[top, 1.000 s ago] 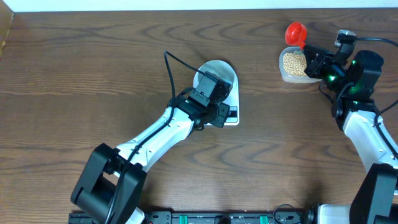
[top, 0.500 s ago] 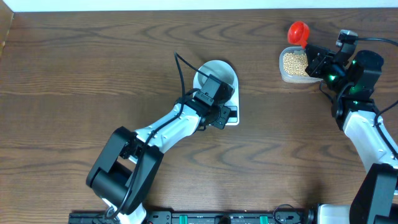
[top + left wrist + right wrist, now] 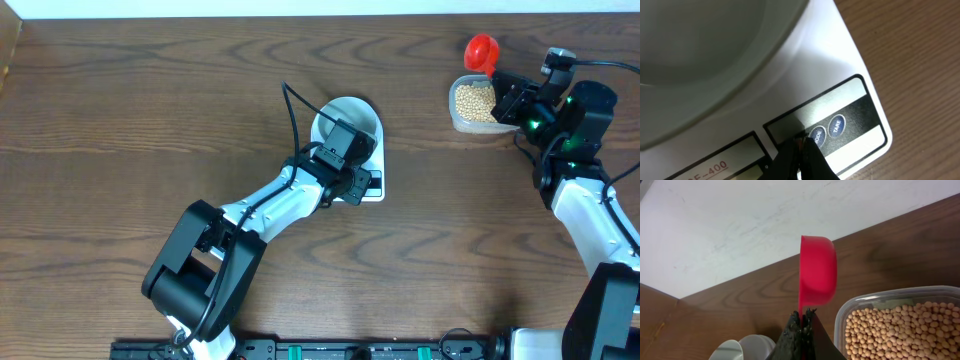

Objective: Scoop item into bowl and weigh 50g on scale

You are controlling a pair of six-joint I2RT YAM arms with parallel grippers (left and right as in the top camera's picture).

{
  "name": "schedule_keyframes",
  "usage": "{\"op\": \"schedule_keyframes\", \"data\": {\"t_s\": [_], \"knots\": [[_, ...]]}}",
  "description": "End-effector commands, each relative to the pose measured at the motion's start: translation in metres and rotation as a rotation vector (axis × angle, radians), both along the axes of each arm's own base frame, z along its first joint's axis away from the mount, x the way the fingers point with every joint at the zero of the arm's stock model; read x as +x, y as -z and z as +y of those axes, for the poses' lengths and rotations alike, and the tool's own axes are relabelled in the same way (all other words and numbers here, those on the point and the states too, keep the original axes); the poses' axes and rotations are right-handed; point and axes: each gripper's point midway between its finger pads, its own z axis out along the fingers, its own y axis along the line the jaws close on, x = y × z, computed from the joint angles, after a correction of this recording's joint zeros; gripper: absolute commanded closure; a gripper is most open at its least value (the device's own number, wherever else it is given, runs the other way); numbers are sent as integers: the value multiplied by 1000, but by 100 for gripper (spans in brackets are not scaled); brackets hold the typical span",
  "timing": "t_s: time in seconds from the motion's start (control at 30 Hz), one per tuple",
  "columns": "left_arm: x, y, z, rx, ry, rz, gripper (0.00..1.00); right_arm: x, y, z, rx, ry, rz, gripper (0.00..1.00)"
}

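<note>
Dark wood table (image 3: 150, 100) fills my overhead view, and I've got the scale (image 3: 850, 65) sitting near the middle of the frame with the bowl (image 3: 705, 50) on its platform. My left gripper (image 3: 799, 149) has its tips pinched together, holding nothing, and they're down on the scale's panel right at the edge of the MODE button (image 3: 817, 134), with the TARE button (image 3: 836, 125) just beside it. Over at the upper right, my right gripper (image 3: 802, 325) is clamped on the handle of the red scoop (image 3: 817, 270), cup facing up. The beans (image 3: 905, 330) lie in the clear tub (image 3: 880, 297) just beside the scoop.
</note>
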Motion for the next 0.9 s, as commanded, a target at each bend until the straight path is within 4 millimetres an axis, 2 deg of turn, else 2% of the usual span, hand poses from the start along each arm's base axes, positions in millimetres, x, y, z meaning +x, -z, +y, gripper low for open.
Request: {"op": "schedule_keyframes", "data": {"t_s": [0.0, 0.43, 0.7, 0.8, 0.87], "knots": [[3, 7, 6, 33, -2, -8, 93, 4, -9, 0, 3, 10, -19, 99], [-2, 10, 3, 17, 13, 17, 93, 4, -9, 0, 3, 9, -18, 99], [-7, 29, 5, 41, 14, 57, 93, 4, -9, 0, 4, 6, -18, 99], [-5, 23, 4, 35, 14, 47, 93, 4, -9, 1, 4, 6, -18, 99], [-3, 8, 3, 21, 14, 27, 93, 4, -9, 1, 4, 6, -18, 99]]}}
